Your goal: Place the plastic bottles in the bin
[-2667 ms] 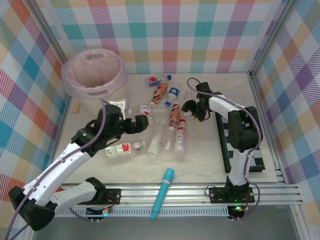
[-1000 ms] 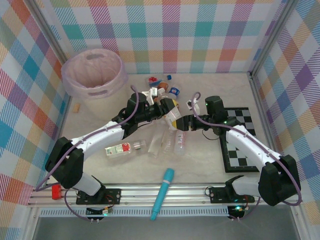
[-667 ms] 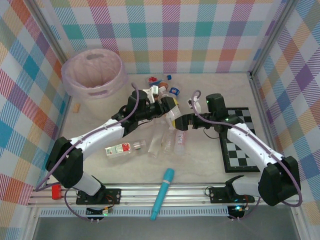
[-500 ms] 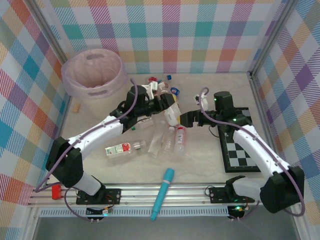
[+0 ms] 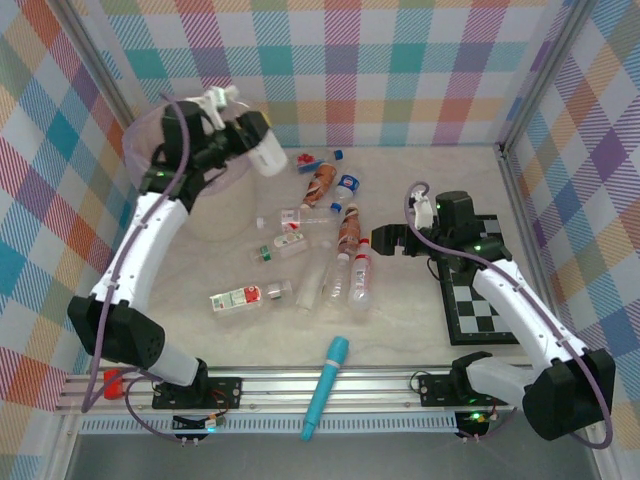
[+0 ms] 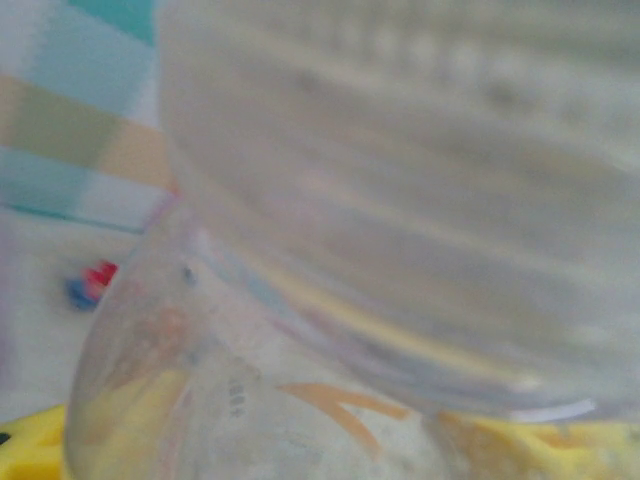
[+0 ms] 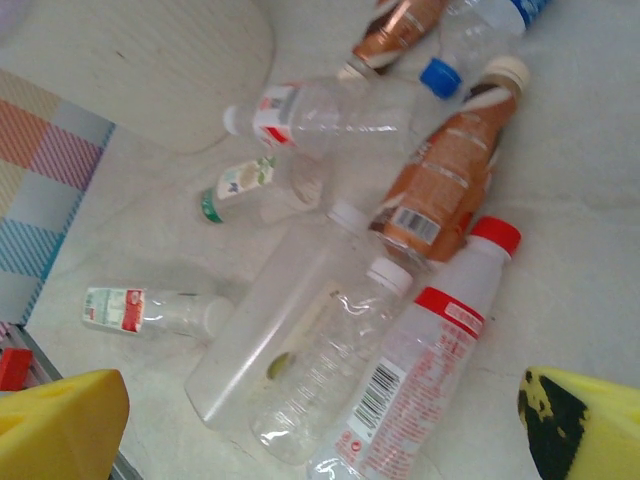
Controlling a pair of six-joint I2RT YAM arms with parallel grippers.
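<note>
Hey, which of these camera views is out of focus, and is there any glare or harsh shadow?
Left wrist view: badly blurred, the clear bottle sits too near the lens. Right wrist view: the bottles on the table are sharp, the yellow fingertips at the corners soft. Top view: even light, faint shadows, no strong glare.

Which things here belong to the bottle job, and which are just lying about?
Job:
- loose bottles on the table
- held bottle in the left pincer
- bin

Lying about:
- teal tube near the front rail
- chequered board under the right arm
</note>
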